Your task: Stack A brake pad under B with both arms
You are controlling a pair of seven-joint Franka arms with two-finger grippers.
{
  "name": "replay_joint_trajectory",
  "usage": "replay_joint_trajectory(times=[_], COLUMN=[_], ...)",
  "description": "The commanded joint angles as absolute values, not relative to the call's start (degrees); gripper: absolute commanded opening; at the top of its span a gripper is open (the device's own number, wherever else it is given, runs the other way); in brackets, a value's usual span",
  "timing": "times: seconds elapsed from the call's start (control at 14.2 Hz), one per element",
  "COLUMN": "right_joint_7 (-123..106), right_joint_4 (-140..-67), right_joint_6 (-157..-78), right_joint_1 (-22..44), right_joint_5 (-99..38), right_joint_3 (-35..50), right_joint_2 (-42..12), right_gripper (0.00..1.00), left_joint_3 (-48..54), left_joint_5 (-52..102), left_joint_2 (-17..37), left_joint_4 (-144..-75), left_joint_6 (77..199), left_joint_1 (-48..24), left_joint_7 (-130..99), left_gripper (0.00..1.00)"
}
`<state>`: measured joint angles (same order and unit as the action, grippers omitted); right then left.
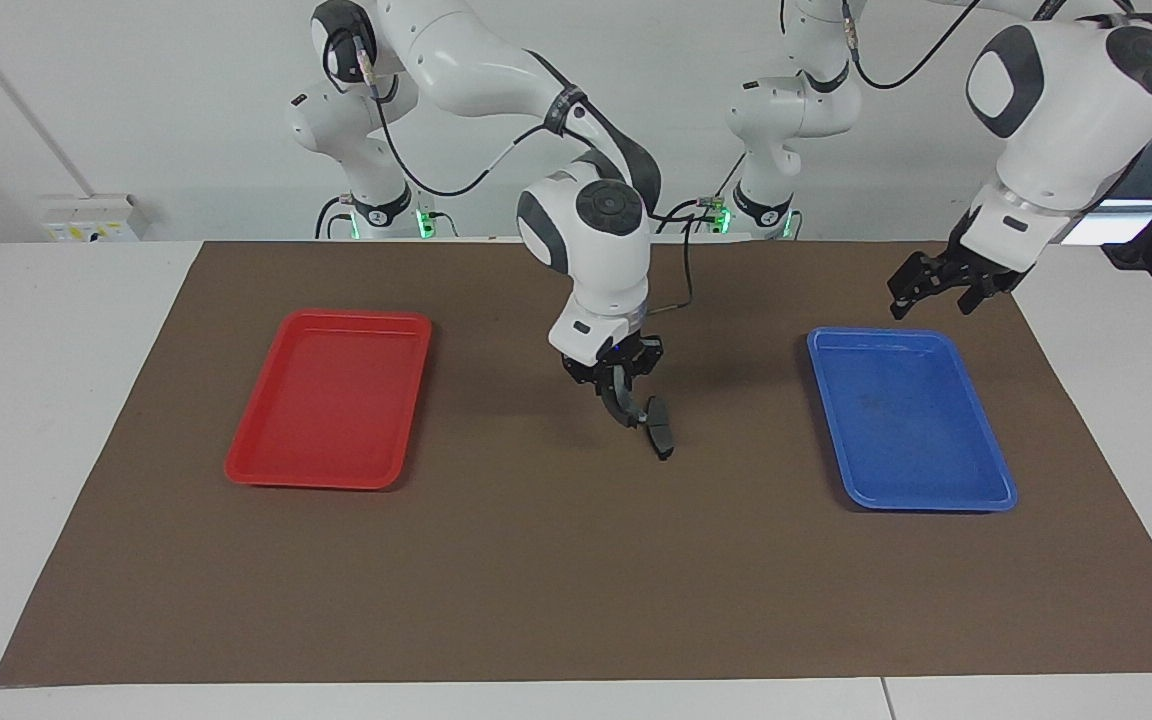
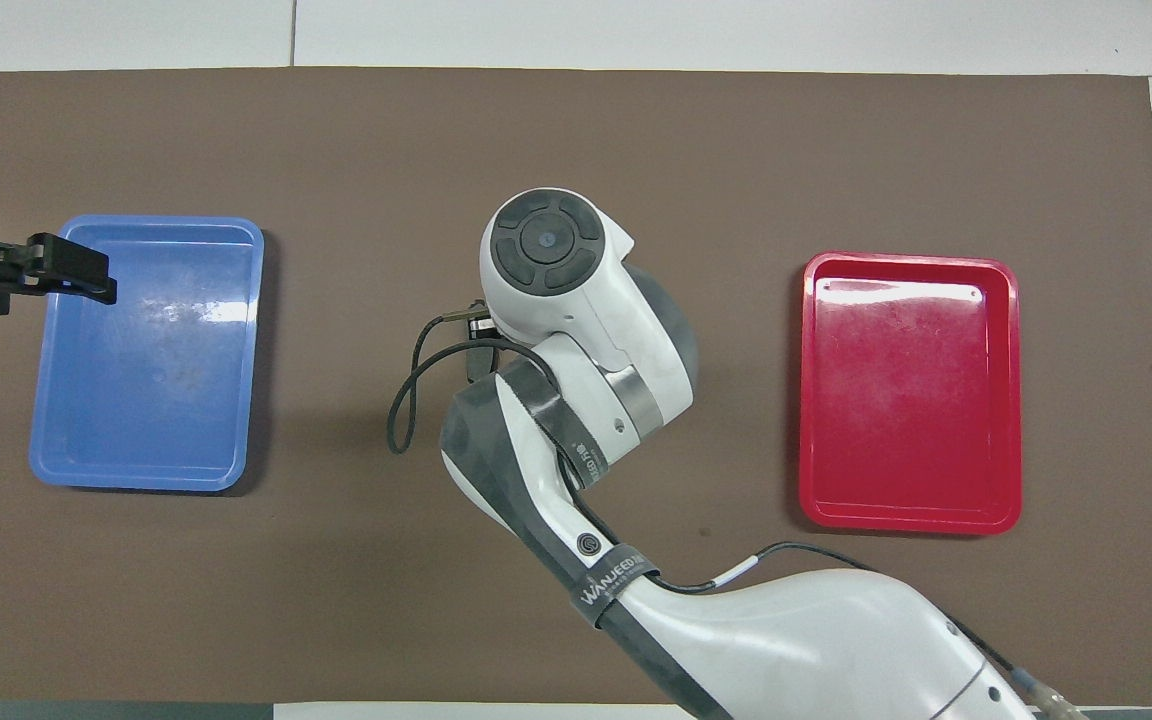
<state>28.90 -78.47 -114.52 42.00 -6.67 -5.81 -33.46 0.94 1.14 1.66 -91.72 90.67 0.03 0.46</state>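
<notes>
The A brake pad (image 1: pixel 659 430), short and dark grey, lies on the brown mat midway between the two trays. My right gripper (image 1: pixel 623 405) stands low beside it, on the side toward the right arm's end. It is shut on B (image 1: pixel 620 412), the curved black pad, whose lower end is close to A. I cannot tell whether they touch. In the overhead view the right arm (image 2: pixel 576 330) covers B and part of A. My left gripper (image 1: pixel 941 290) is open and empty, raised over the blue tray; it also shows in the overhead view (image 2: pixel 71 275).
An empty red tray (image 1: pixel 331 410) lies toward the right arm's end, also in the overhead view (image 2: pixel 911 390). An empty blue tray (image 1: pixel 906 420) lies toward the left arm's end, also in the overhead view (image 2: pixel 146 350). The brown mat (image 1: pixel 536 580) covers the table.
</notes>
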Motion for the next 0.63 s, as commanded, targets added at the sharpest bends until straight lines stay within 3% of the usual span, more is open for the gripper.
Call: replay_joint_trajectory(times=[0.0, 0.21, 0.56], right_joint_7=[29.27, 29.44, 29.53], right_joint_4=[-73.30, -73.21, -73.92], right_joint_6=[-116.97, -121.54, -122.08], right_joint_1=[41.84, 42.01, 43.68], right_joint_5=[-7.82, -8.00, -7.82], right_joint_3=[-6.15, -6.15, -6.15], right_joint_2=[-38.14, -40.86, -41.83], right_gripper=[0.02, 0.02, 0.04], left_joint_3=[1.41, 1.41, 1.49], left_joint_5=[0.53, 0.53, 0.44], left_joint_2=[2.20, 0.36, 0.09], left_joint_4=[-88.86, -90.44, -90.53], left_joint_6=[86.58, 86.40, 86.40], left_joint_1=[1.32, 1.32, 0.97], left_joint_7=[3.69, 3.78, 3.60], left_gripper=[1.00, 1.00, 1.00])
